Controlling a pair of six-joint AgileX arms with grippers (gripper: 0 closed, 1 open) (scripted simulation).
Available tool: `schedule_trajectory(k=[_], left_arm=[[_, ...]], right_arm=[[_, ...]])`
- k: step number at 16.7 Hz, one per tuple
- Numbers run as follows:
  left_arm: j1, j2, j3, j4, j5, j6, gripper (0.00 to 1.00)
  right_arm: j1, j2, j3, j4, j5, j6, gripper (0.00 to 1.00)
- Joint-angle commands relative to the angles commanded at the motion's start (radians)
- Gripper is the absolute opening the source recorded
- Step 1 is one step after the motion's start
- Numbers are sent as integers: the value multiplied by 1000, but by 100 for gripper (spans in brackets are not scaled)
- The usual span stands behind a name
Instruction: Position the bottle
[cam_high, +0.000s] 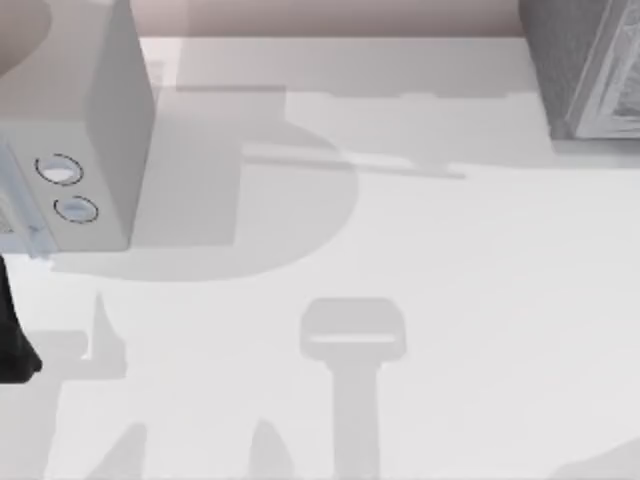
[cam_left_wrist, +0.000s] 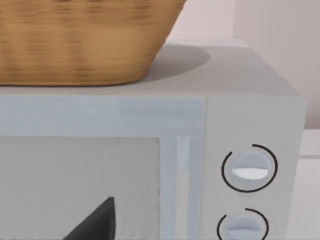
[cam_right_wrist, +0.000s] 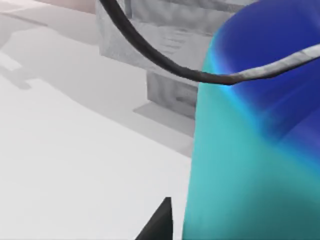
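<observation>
The bottle (cam_right_wrist: 240, 165) looms very close in the right wrist view, with a cyan body and a darker blue shoulder; its cap is out of frame. My right gripper (cam_right_wrist: 167, 227) is shut on the bottle, one dark fingertip (cam_right_wrist: 159, 224) pressed against the cyan side and the other hidden behind the body. The bottle hangs tilted above the white table (cam_right_wrist: 75, 165). My left gripper (cam_left_wrist: 97, 225) is parked close in front of the microwave door (cam_left_wrist: 80, 185), and a dark piece of the left arm (cam_high: 15, 345) shows at the table's left edge.
A white microwave (cam_high: 90, 150) with two round knobs (cam_left_wrist: 249, 167) stands at the back left, a wicker basket (cam_left_wrist: 85, 40) on top of it. A grey box (cam_high: 585, 70) sits at the back right, also behind the bottle (cam_right_wrist: 165, 60). A dark cable (cam_right_wrist: 150, 52) crosses the right wrist view.
</observation>
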Motion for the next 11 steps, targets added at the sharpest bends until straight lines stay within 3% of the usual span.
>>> schedule_trajectory(k=[5,11], left_arm=[[0,0,0,0,0,0,100],[0,0,0,0,0,0,100]], right_arm=[[0,0,0,0,0,0,98],[0,0,0,0,0,0,100]])
